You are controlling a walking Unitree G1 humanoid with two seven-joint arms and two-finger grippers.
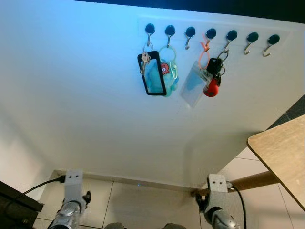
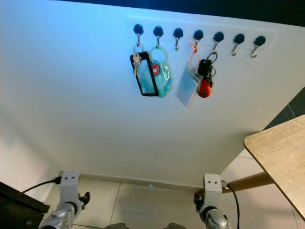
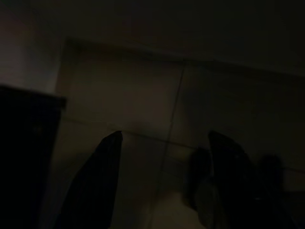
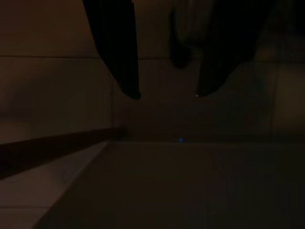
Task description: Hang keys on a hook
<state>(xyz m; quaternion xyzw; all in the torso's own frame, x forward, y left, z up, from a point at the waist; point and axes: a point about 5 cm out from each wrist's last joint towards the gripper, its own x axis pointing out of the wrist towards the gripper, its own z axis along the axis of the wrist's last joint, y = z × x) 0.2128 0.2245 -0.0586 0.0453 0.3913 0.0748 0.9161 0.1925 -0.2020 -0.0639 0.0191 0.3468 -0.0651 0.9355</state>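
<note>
You are looking down at a white wall with a row of hooks high on it, and several bunches are already hanging there: silver keys with a black-framed tag on the first hook, a teal ring with a cartoon charm on the second, a clear badge holder on an orange loop on the fourth, and a black fob with a red charm on the fifth. The third hook and the last two are hanging bare.

Both arms are hanging low by the floor. The left gripper is showing its jaws apart over the tiles with nothing between them, and the right gripper is likewise spread and carrying nothing.

To my eye the hanging looks done. If another bunch is coming, you should be aiming its ring at a bare hook, approaching from above the tip and lowering squarely, while keeping clear of the wooden surface on your right.
</note>
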